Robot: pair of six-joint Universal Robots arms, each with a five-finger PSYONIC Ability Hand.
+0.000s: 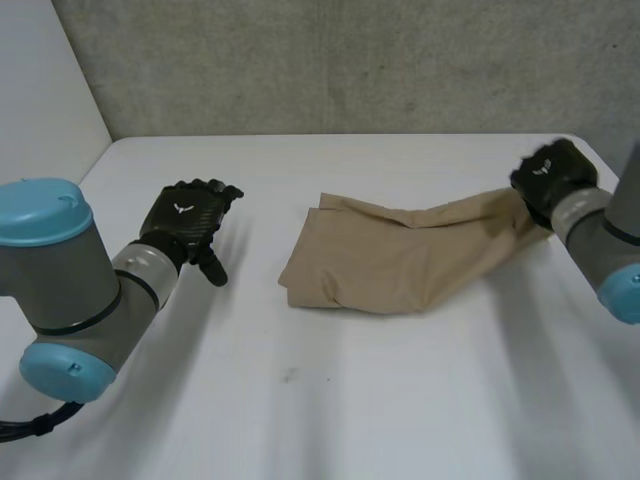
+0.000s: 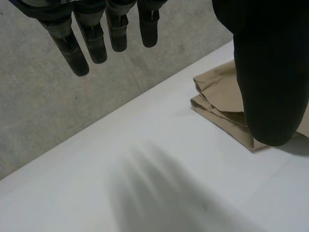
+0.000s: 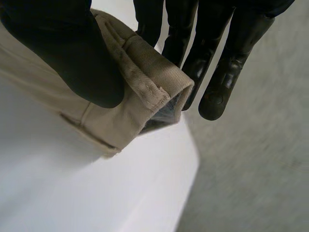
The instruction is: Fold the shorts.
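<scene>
Fingers (image 3: 219,82) and thumb (image 3: 72,58) of the right hand (image 1: 552,175) are pinching a folded, seamed edge of the tan shorts (image 1: 400,255) between them, near the far right edge of the white desk (image 1: 400,400). The shorts are lying partly folded at the desk's middle, one end stretching up to that hand. The left hand (image 1: 185,225) is hovering over the desk, well apart from the shorts, its fingers straight and released, holding nothing.

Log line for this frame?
left robot hand: open, off cloth | right robot hand: pinching end of tan fabric shorts | white table: shorts lie creased
</scene>
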